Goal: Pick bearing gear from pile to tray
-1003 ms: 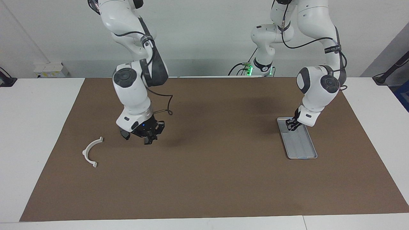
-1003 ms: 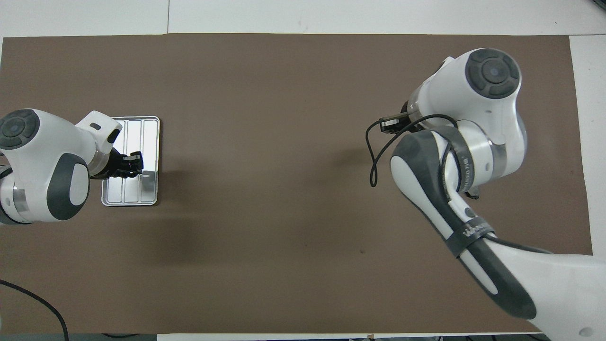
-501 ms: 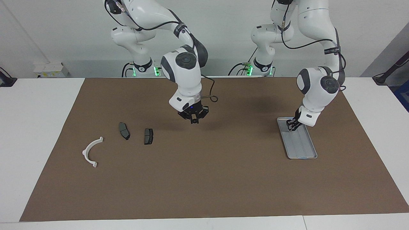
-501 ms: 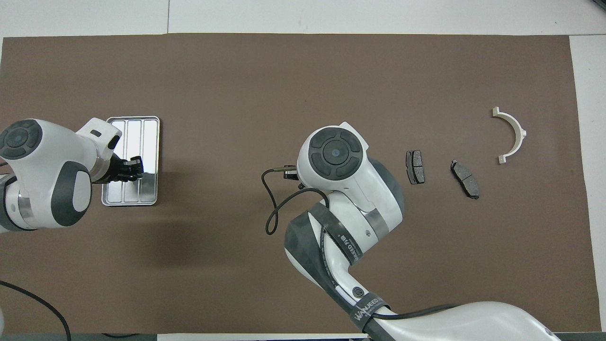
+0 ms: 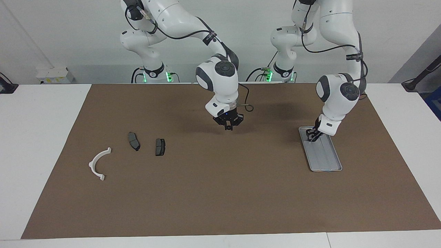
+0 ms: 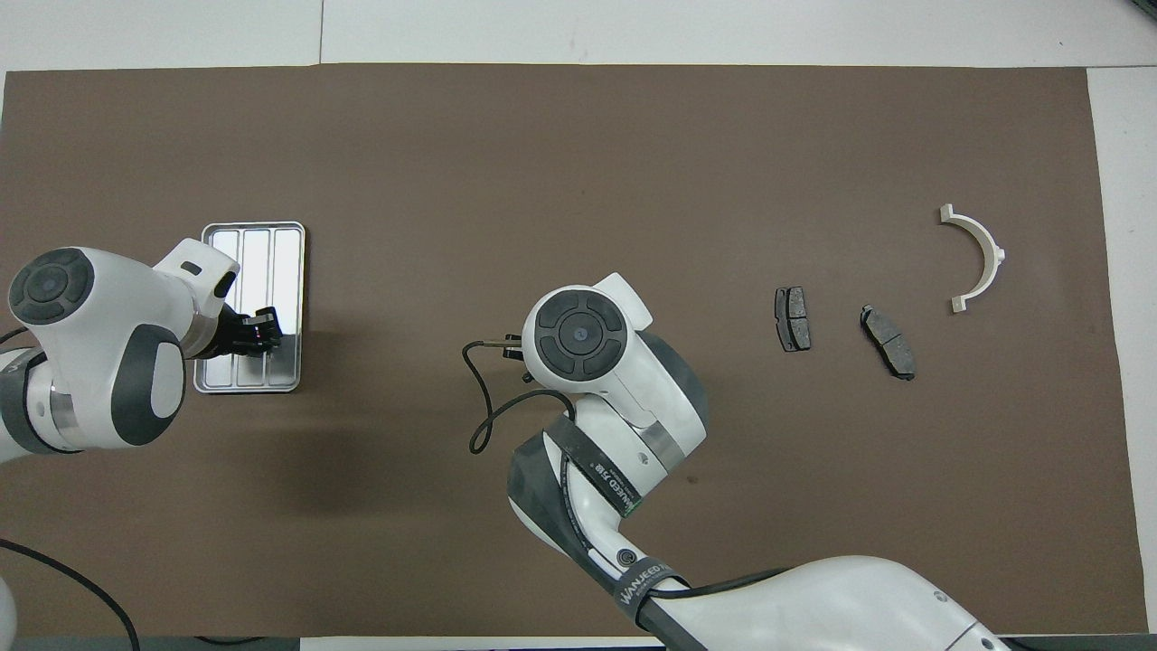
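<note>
left tool over lengthwise tray

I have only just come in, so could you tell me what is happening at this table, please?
The left gripper is low over the end of the shallow silver-grey metal tray nearest the robots. The right gripper, jaws partly open, hangs over the bare brown mat mid-table. Toward the right arm's end lie two dark grey brake pads and a white curved bracket, untouched.
</note>
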Action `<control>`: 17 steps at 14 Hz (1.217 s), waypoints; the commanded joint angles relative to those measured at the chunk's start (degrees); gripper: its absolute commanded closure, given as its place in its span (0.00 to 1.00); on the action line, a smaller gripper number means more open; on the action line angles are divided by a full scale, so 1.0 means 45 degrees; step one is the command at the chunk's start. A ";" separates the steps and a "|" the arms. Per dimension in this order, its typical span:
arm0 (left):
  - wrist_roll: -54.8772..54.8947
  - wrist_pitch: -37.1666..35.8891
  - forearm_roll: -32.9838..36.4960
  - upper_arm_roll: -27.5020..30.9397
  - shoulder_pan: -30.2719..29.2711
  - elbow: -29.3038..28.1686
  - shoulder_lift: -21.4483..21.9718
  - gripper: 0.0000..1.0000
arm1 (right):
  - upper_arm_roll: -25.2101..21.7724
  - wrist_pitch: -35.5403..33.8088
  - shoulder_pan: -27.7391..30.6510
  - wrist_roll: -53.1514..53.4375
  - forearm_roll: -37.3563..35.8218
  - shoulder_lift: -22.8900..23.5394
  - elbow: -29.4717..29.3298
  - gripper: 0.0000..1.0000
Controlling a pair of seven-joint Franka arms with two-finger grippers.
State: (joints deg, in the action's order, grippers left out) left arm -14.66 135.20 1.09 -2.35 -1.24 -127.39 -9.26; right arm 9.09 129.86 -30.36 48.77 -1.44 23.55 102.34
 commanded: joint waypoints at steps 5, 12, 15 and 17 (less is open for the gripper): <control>0.0036 -0.1269 -0.0259 -0.0160 -0.0056 0.1564 0.0184 0.01 | 0.0032 0.0555 0.0263 -0.0154 -0.0227 0.0410 0.0090 1.00; -0.1970 -0.1354 -0.1083 -0.0180 0.1249 0.2605 -0.0149 0.00 | 0.0032 0.1220 0.0126 0.0022 -0.0227 0.0332 0.0774 1.00; -0.2464 -0.1021 -0.1083 -0.0160 0.1876 0.2333 -0.0130 0.00 | 0.0032 0.1259 0.0204 -0.0037 -0.0227 0.0312 0.0891 1.00; -0.3475 -0.0885 -0.1083 -0.0160 0.2422 0.2137 -0.0090 0.00 | 0.0032 0.1259 0.0224 -0.0037 -0.0227 0.0312 0.0872 0.89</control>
State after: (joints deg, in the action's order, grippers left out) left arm -26.95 129.59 -3.20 -3.83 7.35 -116.72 -9.68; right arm 8.69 133.99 -30.23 48.69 -1.44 25.42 105.18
